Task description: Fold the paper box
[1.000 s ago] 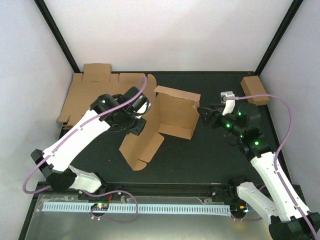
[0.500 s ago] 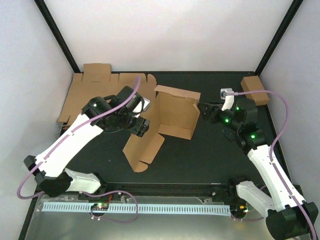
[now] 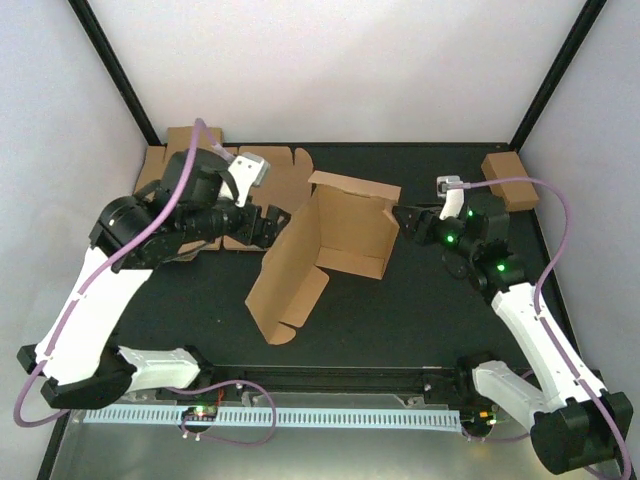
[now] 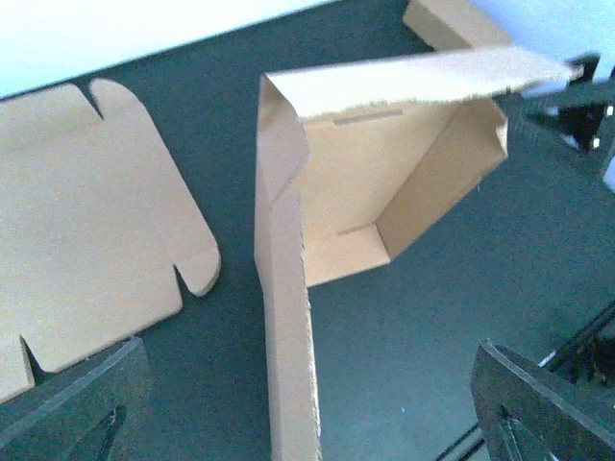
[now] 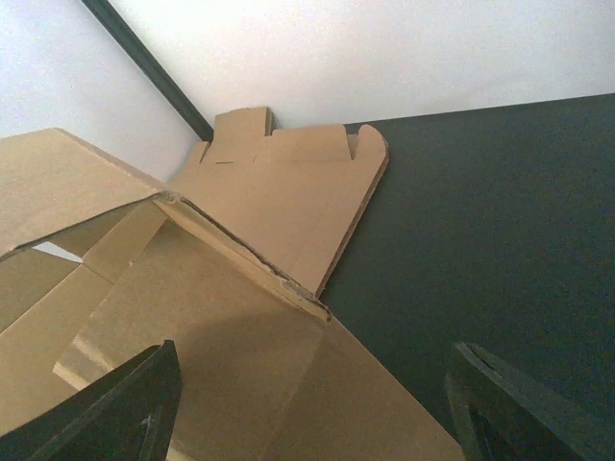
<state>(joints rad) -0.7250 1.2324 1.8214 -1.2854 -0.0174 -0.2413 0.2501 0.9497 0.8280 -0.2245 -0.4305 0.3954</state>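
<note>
The paper box (image 3: 352, 232) stands half folded at the table's middle, with its side walls up and its tall lid panel (image 3: 290, 268) upright on the left. My left gripper (image 3: 272, 226) hangs open just left of that panel and holds nothing. In the left wrist view the panel's edge (image 4: 288, 327) runs up between the wide jaws of the left gripper (image 4: 307, 389) toward the box's tray (image 4: 384, 192). My right gripper (image 3: 403, 222) is open at the box's right wall. In the right wrist view the box's cardboard (image 5: 240, 346) fills the space before the right gripper (image 5: 317, 394); I cannot tell if they touch.
A flat die-cut cardboard sheet (image 3: 165, 195) lies at the back left, also seen as the sheet (image 4: 86, 240) and the sheet (image 5: 288, 192). A small closed brown box (image 3: 510, 180) sits at the back right corner. White walls enclose the dark table (image 3: 420, 310).
My left gripper has opened, let go of the lid panel and drawn back up. The panel stays upright. The right gripper has edged slightly toward the box.
</note>
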